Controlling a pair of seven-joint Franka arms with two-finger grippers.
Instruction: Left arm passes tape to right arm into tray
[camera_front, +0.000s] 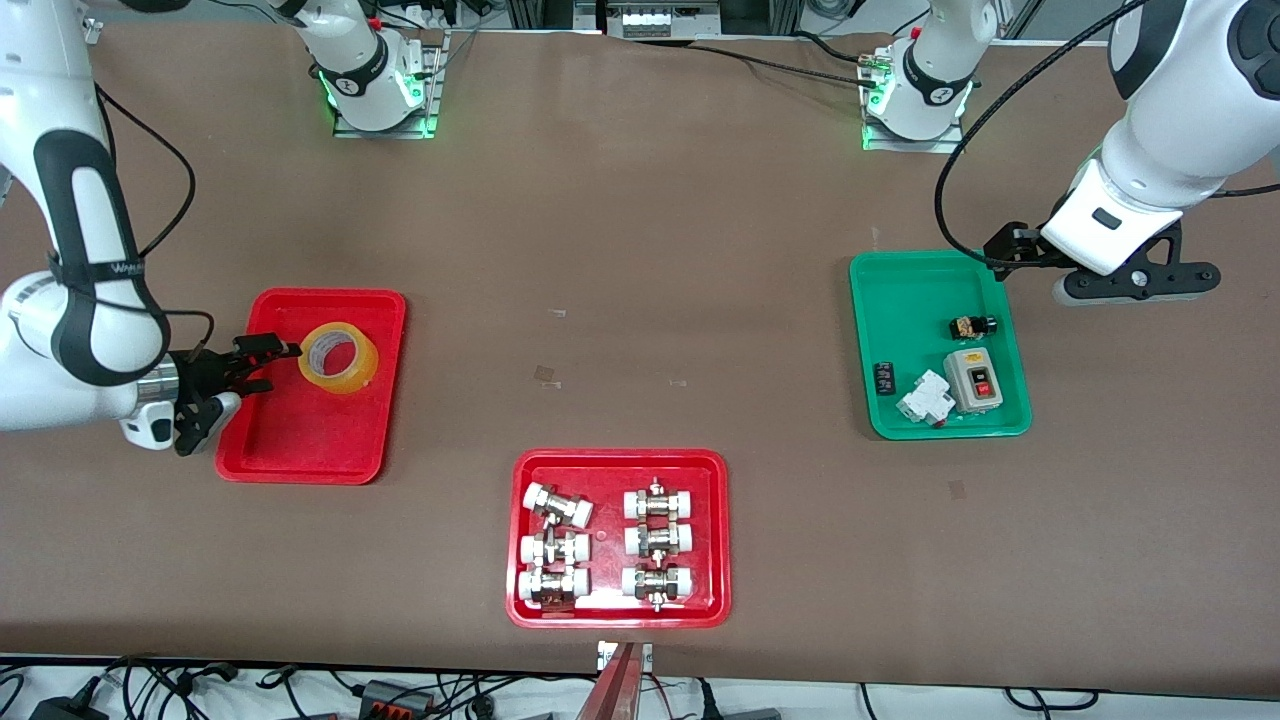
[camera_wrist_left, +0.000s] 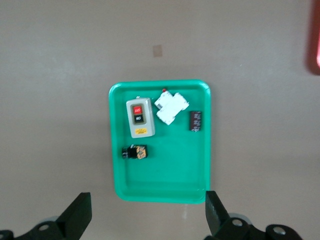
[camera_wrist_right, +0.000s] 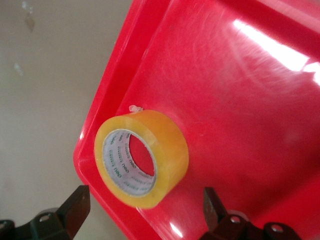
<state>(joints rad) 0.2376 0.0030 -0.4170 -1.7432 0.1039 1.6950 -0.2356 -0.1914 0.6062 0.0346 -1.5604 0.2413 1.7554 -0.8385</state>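
Note:
The tape (camera_front: 340, 357), a yellow translucent roll with a white core, rests flat in the plain red tray (camera_front: 310, 440), in the part farther from the front camera. My right gripper (camera_front: 262, 366) is open at that tray's rim on the right arm's end, close beside the tape. In the right wrist view the tape (camera_wrist_right: 142, 157) sits free by the tray's (camera_wrist_right: 240, 100) rim, ahead of the spread fingers of the right gripper (camera_wrist_right: 144, 210). My left gripper (camera_front: 1010, 248) hangs open and empty over the green tray's farthest edge; in the left wrist view the gripper (camera_wrist_left: 147, 215) holds nothing.
A green tray (camera_front: 900, 300) with a switch box (camera_front: 973, 380) and small electrical parts lies at the left arm's end, also seen as the green tray (camera_wrist_left: 165, 175). A red tray of pipe fittings (camera_front: 620, 610) lies near the front camera, mid-table.

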